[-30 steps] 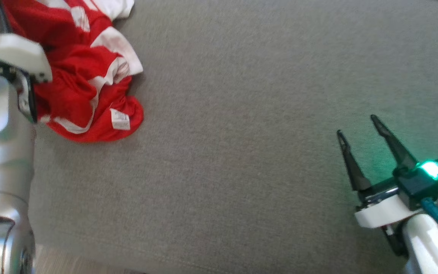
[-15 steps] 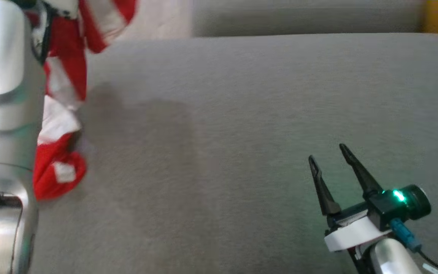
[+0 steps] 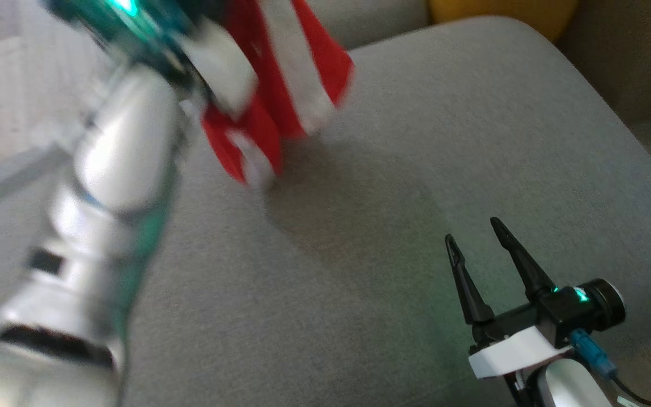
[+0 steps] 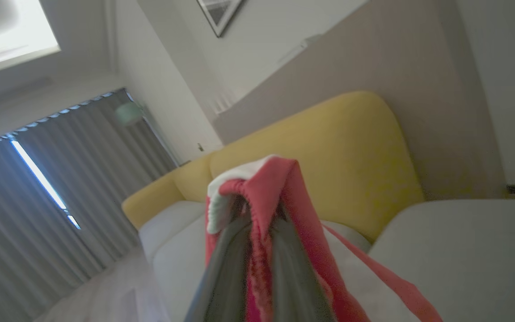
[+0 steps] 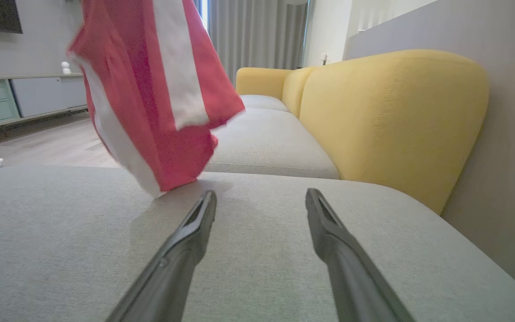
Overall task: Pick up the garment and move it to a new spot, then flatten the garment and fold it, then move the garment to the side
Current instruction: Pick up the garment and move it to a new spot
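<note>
Motion-blurred left arm (image 3: pixel 113 158), garment (image 3: pixel 274 107) cut by the top edge, left jaws' tips buried in it

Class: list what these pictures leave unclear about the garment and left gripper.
1. Left wrist view: bunched garment wraps the left gripper, hiding its fingertips.
2. Head view: its fingers out of view past the top edge.
3. Head, right wrist views: upper edge cuts off garment's top.
</note>
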Controlling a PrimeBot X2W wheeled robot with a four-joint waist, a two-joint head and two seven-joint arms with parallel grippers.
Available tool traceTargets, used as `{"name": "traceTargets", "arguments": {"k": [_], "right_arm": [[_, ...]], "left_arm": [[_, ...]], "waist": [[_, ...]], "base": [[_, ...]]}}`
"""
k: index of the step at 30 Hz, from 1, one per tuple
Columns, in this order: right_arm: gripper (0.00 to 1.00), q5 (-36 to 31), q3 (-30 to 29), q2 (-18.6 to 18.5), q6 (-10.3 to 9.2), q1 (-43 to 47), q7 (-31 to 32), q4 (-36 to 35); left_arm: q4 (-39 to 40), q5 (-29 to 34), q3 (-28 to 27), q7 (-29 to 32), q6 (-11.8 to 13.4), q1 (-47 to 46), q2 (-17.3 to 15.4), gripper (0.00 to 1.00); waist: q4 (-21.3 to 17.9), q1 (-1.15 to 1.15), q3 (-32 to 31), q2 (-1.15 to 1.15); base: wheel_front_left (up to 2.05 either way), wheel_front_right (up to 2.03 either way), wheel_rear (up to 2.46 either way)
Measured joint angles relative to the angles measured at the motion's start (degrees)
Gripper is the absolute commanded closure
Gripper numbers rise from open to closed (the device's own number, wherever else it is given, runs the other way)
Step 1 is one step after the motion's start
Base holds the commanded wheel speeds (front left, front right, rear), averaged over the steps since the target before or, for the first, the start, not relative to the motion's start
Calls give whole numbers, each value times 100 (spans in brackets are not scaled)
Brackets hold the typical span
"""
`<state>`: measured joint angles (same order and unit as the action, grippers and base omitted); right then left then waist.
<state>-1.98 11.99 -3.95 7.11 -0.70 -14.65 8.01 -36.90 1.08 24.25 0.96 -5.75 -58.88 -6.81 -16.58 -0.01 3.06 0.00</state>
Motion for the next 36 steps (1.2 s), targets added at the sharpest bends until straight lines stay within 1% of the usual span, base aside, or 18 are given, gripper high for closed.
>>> {"name": "traceTargets", "arguments": {"k": [1,3,5,8,9,10,11,13,16,18,20,24,26,29,34,35,36], "right_arm": [[0,0,0,0,0,0,0,0],[0,44,-1,3,0,-7,0,-16],[0,81,-2,29,0,-68,1,-19],[0,152,-14,52,0,-240,1,-44],[0,156,-8,54,0,-290,1,-43],[0,157,-4,62,0,-335,1,-41],[0,157,-7,70,0,-360,1,-41],[0,157,-13,75,0,-359,1,-12],[0,155,-42,78,0,-351,1,25],[0,154,-87,78,0,-331,0,42],[0,146,-164,73,0,-283,0,46],[0,141,-321,66,0,57,1,63],[0,140,-383,60,0,266,1,89],[0,140,-492,65,0,497,1,94],[0,205,-767,77,0,643,1,132],[0,207,-872,104,0,758,1,176],[0,208,-912,110,0,840,1,199]], "left_arm": [[0,0,0,0,0,0,0,100],[-99,22,293,-4,-31,476,151,100],[-281,191,580,-78,-7,1015,186,100],[-638,339,964,-319,191,1754,233,100],[-744,377,1094,-420,255,1941,260,82],[-822,412,1215,-543,359,2098,294,0],[-888,424,1340,-664,452,2217,344,0],[-924,315,1519,-877,536,2372,432,0],[-594,-292,1882,-1094,633,2614,415,0],[-315,-786,2076,-1172,828,2868,422,0],[-96,-1150,2199,-1254,1056,3144,424,0],[176,-1733,2184,-1388,1428,3705,413,0],[328,-1986,2031,-1445,1580,3979,416,0],[672,-2201,1664,-1514,1771,4361,379,0],[1809,-1893,935,-1535,2231,4923,81,0],[2251,-1693,657,-1541,2364,5242,-14,0],[2428,-1599,544,-1541,2403,5432,-32,0]], "waist": [[0,0,0,0],[-106,1,153,0],[-165,3,343,0],[-202,3,633,0],[-200,3,720,0],[-190,3,798,0],[-169,3,864,0],[-84,3,927,0],[78,3,896,0],[197,2,783,0],[336,0,648,0],[679,0,338,0],[873,0,174,0],[1183,0,-48,0],[1652,0,-393,0],[1794,0,-531,0],[1860,0,-597,0]], "base": [[0,0,0],[0,0,0],[0,0,0],[0,0,0],[0,0,0],[0,0,0],[0,0,0],[0,0,0],[0,0,0],[0,0,0],[0,0,0],[0,0,0],[0,0,0],[0,0,0],[0,0,0],[0,0,0],[0,0,0]]}}
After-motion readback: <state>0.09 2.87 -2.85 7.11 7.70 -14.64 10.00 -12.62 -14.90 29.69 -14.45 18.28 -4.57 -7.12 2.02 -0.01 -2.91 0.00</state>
